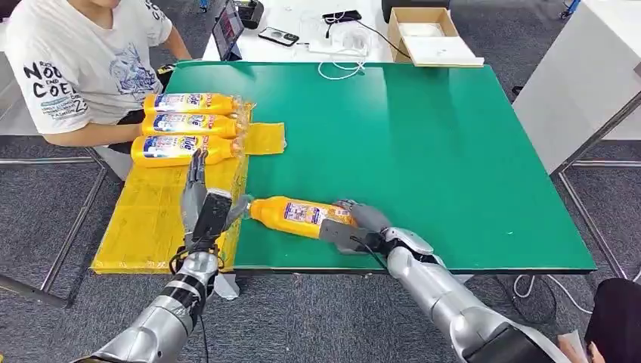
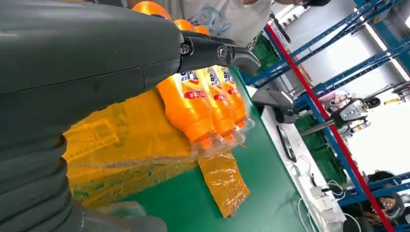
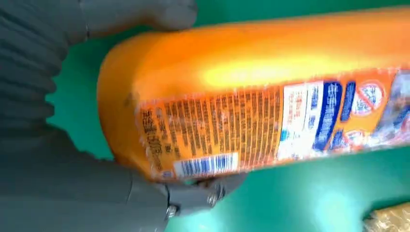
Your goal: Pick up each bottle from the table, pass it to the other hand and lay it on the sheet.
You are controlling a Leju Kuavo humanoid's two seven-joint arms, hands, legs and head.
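Right wrist view shows my right robot hand [image 3: 96, 159] wrapped round the base of the bottle [image 3: 251, 101], thumb on one side and fingers on the other. It lies near the counter's [image 1: 423, 144] front edge, cap toward my left robot hand [image 1: 202, 200], which waits with its fingers straight, holding nothing. I should lift level and offer the neck. Beyond, three bottles [image 1: 189, 125] lie on the sheet [image 1: 147, 219].
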